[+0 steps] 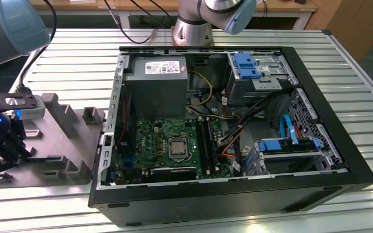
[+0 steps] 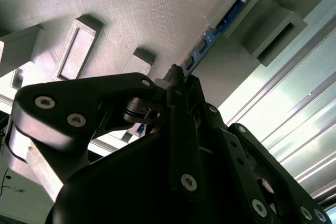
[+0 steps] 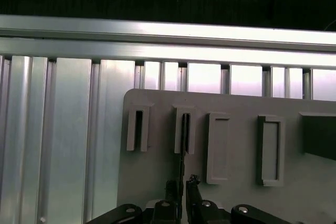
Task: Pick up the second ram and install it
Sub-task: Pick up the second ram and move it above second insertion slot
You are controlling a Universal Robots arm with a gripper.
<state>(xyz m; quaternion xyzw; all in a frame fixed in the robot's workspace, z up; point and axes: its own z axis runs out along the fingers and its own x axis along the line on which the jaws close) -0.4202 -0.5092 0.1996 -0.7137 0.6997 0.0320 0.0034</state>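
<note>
Gripper (image 3: 181,186) is closed on the second ram (image 3: 184,129), with 1 finger on each flat face and almost no gap between them. In the second wrist view the gripper (image 2: 176,74) pinches the middle of the second ram (image 2: 210,38).

The ram stands on edge on the grey fixture plate (image 3: 149,182). It shows as a thin dark line in the first wrist view and as a blue-green strip in the second wrist view. Its long axis lies flat along the plate surface. It runs straight through between the fingertips to a narrow raised slot block, and the far end sits inside that slot. That far end points toward the plate edge and the ribbed aluminium table (image 3: 68,129) beyond it. A 2nd narrow slot block sits just beside it, with wider blocks further along the same row.

In the exterior view the fixture plate (image 1: 76,121) lies on the table (image 1: 76,53) at the exterior view's left, just beside the open computer case (image 1: 238,199). The arm's wrist end is low over the plate. The motherboard (image 1: 167,141) lies flat inside the case, well apart from the ram.
</note>
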